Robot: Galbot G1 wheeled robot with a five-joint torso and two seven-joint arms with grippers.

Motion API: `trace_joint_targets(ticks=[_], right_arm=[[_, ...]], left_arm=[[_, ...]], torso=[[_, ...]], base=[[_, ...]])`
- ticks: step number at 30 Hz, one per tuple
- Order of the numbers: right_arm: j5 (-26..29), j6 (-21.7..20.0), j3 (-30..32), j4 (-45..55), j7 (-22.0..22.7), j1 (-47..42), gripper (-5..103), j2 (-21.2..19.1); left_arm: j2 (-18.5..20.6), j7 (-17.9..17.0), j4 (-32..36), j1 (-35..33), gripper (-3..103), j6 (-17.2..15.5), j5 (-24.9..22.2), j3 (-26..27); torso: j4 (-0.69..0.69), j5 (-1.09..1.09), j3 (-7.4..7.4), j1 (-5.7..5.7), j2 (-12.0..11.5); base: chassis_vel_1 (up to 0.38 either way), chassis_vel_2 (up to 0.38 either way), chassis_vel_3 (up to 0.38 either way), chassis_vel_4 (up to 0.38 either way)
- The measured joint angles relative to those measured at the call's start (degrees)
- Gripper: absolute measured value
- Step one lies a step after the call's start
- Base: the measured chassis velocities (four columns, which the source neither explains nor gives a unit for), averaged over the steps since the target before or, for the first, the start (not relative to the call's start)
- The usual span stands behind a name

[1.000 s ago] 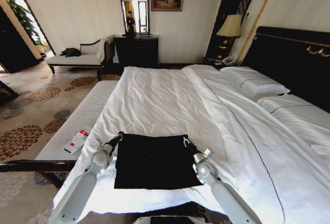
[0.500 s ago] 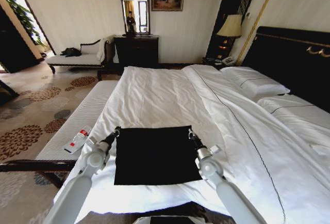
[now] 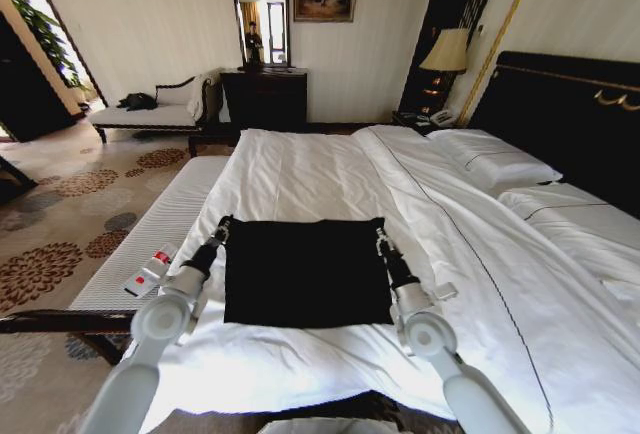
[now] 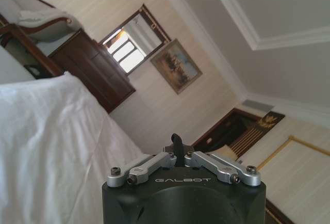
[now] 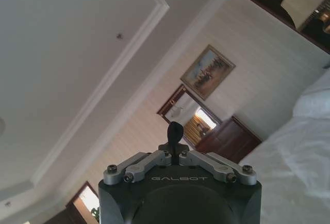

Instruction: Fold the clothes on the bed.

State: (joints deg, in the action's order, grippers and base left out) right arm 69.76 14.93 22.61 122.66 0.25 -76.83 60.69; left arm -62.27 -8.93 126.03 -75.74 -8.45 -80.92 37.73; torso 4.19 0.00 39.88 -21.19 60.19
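The clothes (image 3: 305, 272) hang as a black rectangle from both grippers near the foot of the bed (image 3: 300, 169), over the white duvet. No lettering shows on them. My left gripper (image 3: 224, 224) is at the rectangle's far left corner and my right gripper (image 3: 379, 229) at its far right corner, both arms stretched out along the garment's sides. In the left wrist view the left gripper (image 4: 177, 140) has its dark fingers pressed together, pointing up toward the wall. The right gripper (image 5: 175, 130) looks the same in the right wrist view. Each seems shut on a corner of the black fabric.
A narrow white ribbed bench (image 3: 150, 234) runs along the bed's left side with a small bottle (image 3: 148, 272) on it. Pillows (image 3: 495, 162) and a dark headboard (image 3: 570, 104) are at the right. A dresser (image 3: 264, 97) and a chaise (image 3: 150, 112) stand by the far wall.
Both grippers have risen, and the far corners of the black garment have been lifted off the bed with them.
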Motion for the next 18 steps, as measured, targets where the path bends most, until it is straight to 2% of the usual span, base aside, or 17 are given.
trace_joint_targets(ticks=[2,6,14,18], right_arm=[[1.33,0.41,2.82,3.69,-0.14,-1.65,1,-0.8],[1.83,0.69,5.63,7.79,-0.44,-4.25,1,-0.85],[1.21,0.83,9.13,13.73,-0.92,-8.83,1,0.34],[-0.15,0.78,12.4,20.11,-0.09,-12.5,1,1.01]], left_arm=[[0.82,-0.02,2.91,-2.14,1,0.07,-2.0,3.96],[1.55,-0.22,6.22,-4.56,1,0.08,-4.07,7.88],[1.87,-0.65,11.1,-7.43,1,0.08,-6.04,11.51],[0.91,-1.51,15.22,-10.02,1,0.12,-6.22,12.81]], torso=[[0.0,0.0,0.0,0.0,0.0],[0.0,0.0,0.0,0.0,0.0],[0.0,0.0,0.0,0.0,0.0],[0.02,-0.02,0.0,-0.01,0.01]], base=[[0.0,0.0,0.0,0.0],[0.0,0.0,0.0,0.0],[0.0,0.0,0.0,0.0],[0.0,0.0,0.0,0.0]])
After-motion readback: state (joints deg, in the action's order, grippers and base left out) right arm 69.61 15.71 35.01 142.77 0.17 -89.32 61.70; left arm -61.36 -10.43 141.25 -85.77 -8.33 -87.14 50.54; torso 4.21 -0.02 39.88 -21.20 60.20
